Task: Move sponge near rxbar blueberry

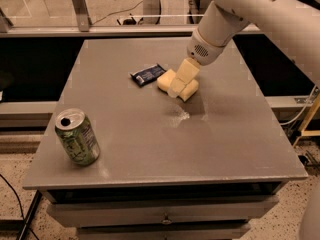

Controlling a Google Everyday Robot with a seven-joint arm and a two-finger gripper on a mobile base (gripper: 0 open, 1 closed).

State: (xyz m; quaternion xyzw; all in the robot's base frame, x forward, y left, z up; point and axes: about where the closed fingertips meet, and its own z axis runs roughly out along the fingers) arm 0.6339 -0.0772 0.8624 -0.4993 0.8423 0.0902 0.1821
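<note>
The pale yellow sponge (165,79) rests low on the grey table (150,149), just right of the rxbar blueberry (148,74), a dark navy wrapper lying flat. The two almost touch. My gripper (178,87) reaches down from the upper right on the white arm. Its pale fingers (183,74) straddle the sponge and are wide open. The far finger is hidden behind the sponge.
A green soda can (77,137) stands upright near the table's front left corner. A drawer front (165,216) runs under the table's front edge. A metal rail and posts (80,6) stand behind the table. A wooden frame (307,121) is at the right.
</note>
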